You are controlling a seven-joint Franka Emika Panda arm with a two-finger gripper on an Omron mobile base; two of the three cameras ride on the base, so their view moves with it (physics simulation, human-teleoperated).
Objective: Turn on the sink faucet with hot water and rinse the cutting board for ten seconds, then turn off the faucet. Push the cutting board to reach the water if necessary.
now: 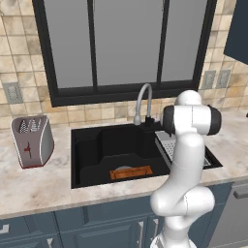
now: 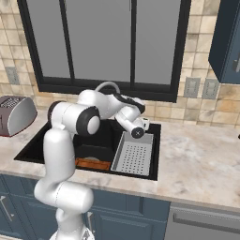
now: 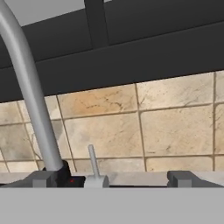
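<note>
Two compartments divide the deep matte black rectangular sink (image 1: 89,160), which is set into a pale veined marble-look counter (image 1: 34,186). On the floor of the left compartment, toward its near wall, lies the small flat orange-brown wooden cutting board (image 1: 131,172), a long narrow rectangle with a darker rim; from the right base camera one end of it (image 2: 93,164) peeks out beside the arm. The right compartment holds a grey perforated metal rack (image 2: 134,154), a shallow tray with raised edges and a dotted floor.

At the far rim of the sink stands the slim grey metal gooseneck faucet (image 1: 143,100) on a black base, its smooth tube arching high and curving down to the left over the basin. No stream falls from the spout, and the board looks dry.

The white arm's two-finger gripper (image 3: 113,178) sits close to the faucet base, facing the beige stone-tile backsplash (image 3: 175,127). Its dark fingertips (image 3: 181,177) stand wide apart and hold nothing. Between them, nearer the left tip, a thin pale grey lever (image 3: 92,162) rises upright like a small stalk; whether either tip touches it I cannot tell.

Left of the sink, a rounded brushed-metal toaster (image 1: 32,140) with red trim along the base rests on the counter. Behind the faucet is a dark-framed window (image 1: 126,48) with flat grey panes.
</note>
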